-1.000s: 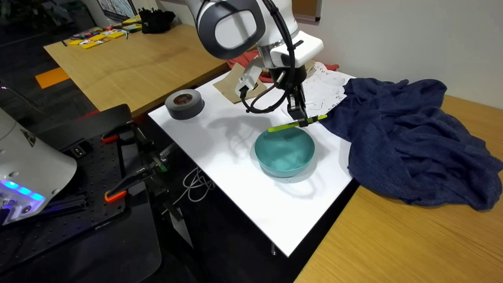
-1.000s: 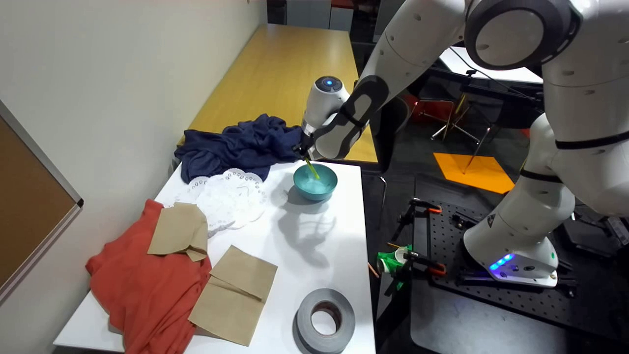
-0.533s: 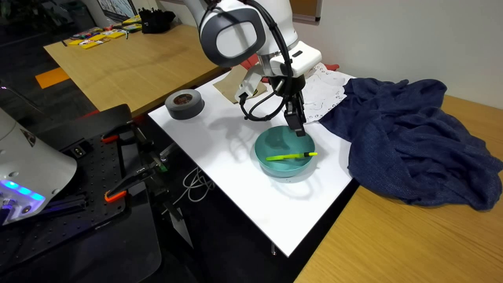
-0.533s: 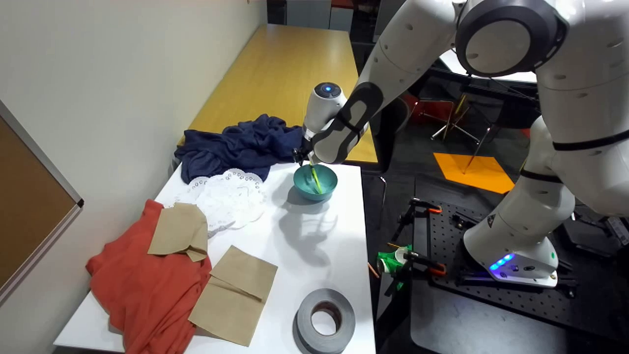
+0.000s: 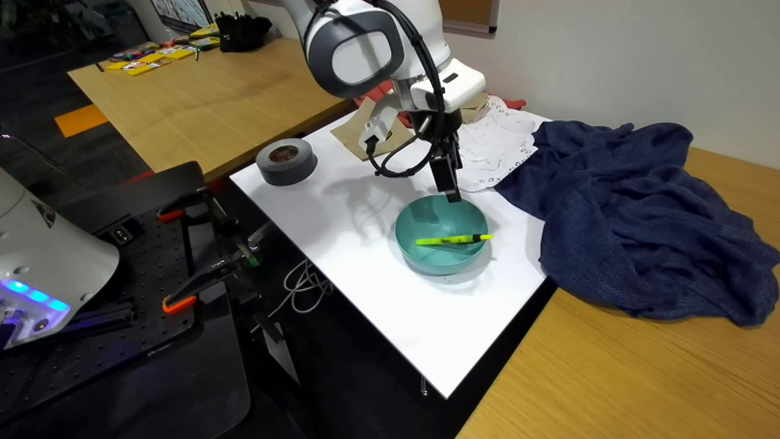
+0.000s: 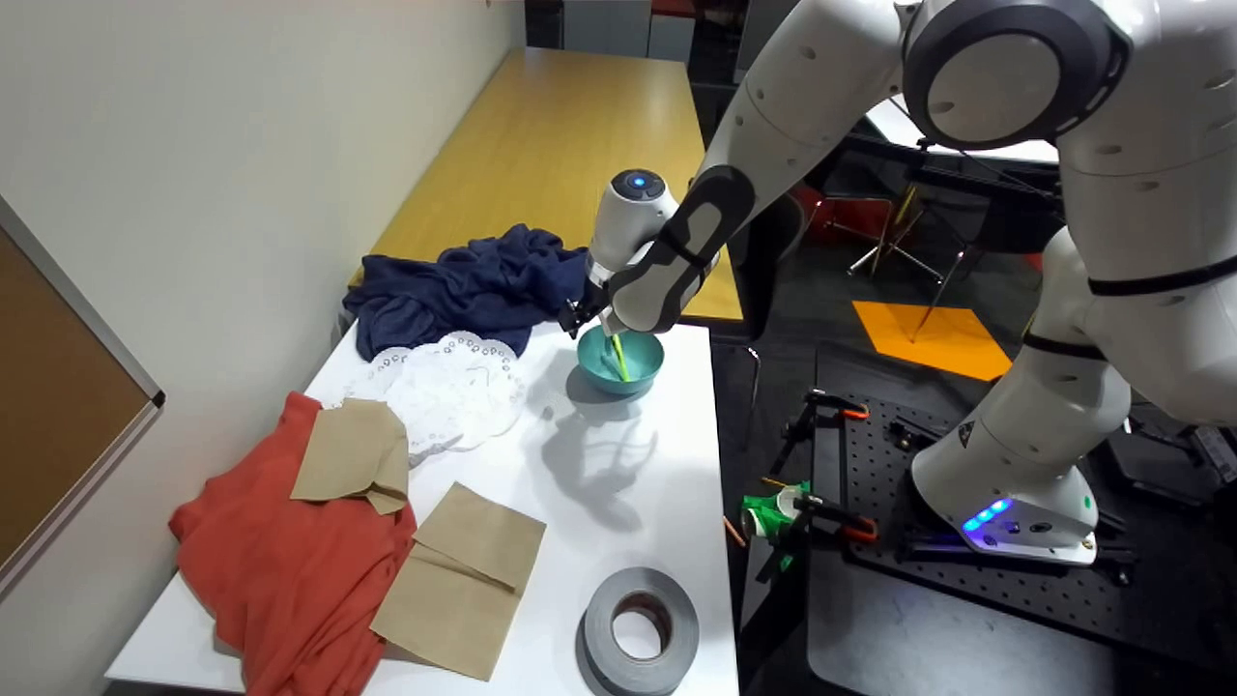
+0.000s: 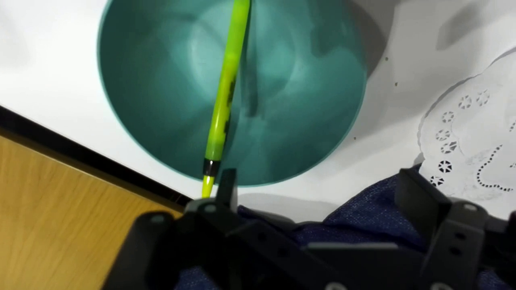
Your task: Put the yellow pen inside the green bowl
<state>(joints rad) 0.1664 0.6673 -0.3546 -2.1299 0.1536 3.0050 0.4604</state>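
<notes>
The yellow pen lies slanted in the green bowl, its thin tip end poking slightly past the rim. In both exterior views the same pen shows inside the teal bowl, which stands on the white table. My gripper is open, its fingers wide apart with nothing between them. In the wrist view the pen's tip shows just beside the left finger. In an exterior view the gripper hangs above the bowl's far rim, apart from the pen.
A dark blue cloth is heaped beside the bowl. A white lace doily, brown paper pieces, a red cloth and a roll of grey tape lie on the white table.
One second ago the gripper held the pen above the bowl. It has opened, the pen has dropped into the bowl, and the gripper has since shifted slightly towards the doily.
</notes>
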